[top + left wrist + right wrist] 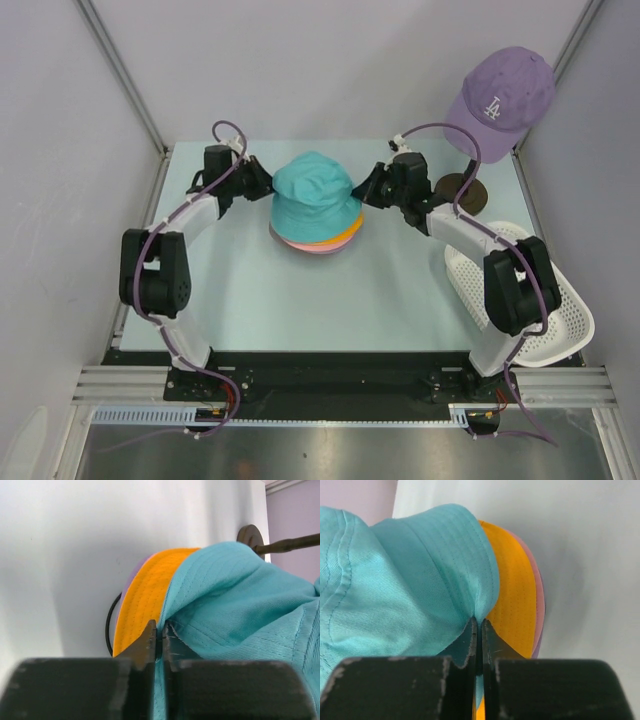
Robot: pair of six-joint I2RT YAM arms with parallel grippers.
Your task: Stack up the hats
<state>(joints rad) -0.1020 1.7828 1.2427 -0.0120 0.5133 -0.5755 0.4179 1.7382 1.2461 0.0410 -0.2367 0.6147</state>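
Teal hat (312, 190) lies uppermost; left hand (161, 631) and right hand (479, 626) each clamp its brim, fully closed.

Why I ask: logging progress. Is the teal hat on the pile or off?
On. The teal hat sits atop the orange hat and pink hat, with the left pincer and right pincer shut on its brim.

The left gripper (161, 635), black and two-fingered, fills the lower edge of the frame with its jaws pinched together on the brim of the teal soft fabric bucket hat (240, 595). The orange fabric hat brim (145, 595) lies directly against the teal one on its left. A thin lavender fabric edge (131, 577) shows beyond the orange. A thin black curved cable (108, 625) borders the stack. The pale table surface (60, 555) lies behind, and a dark round stand base (250, 534) sits at upper right.
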